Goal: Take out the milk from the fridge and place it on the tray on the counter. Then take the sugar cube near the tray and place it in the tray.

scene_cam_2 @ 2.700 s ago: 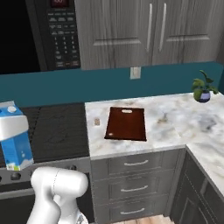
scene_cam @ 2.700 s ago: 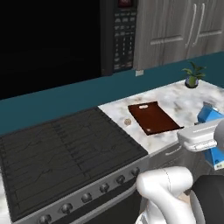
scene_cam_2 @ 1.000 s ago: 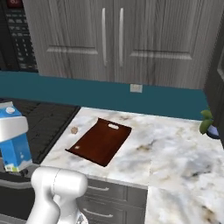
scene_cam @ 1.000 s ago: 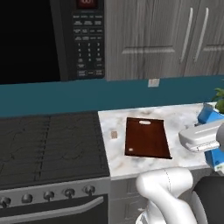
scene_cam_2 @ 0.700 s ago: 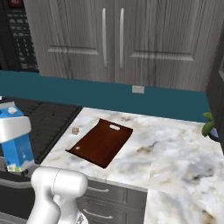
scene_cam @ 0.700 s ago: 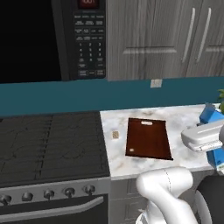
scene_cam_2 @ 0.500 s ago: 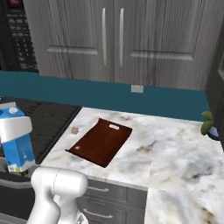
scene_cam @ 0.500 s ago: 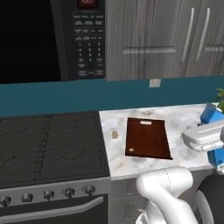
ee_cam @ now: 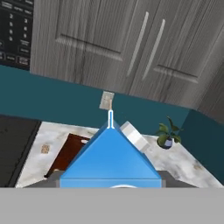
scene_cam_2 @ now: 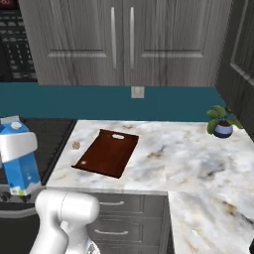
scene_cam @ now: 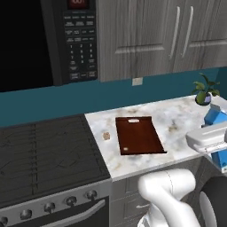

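Blue milk point(scene_cam_2: 21, 163) pinched in fingers point(scene_cam_2: 17, 144); no label legible; tray point(scene_cam: 138, 135) bare.

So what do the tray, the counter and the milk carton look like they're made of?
The tray looks like dark reddish-brown wood with a satin finish, though no grain shows. The counter looks like polished marble, white with grey veining. The milk carton looks like coated paperboard, given its folded gable top, flat blue faces and white cap.

milk point(ee_cam: 111, 155) foreground – gable up | tray point(ee_cam: 70, 153) behind | counter point(ee_cam: 192, 168)
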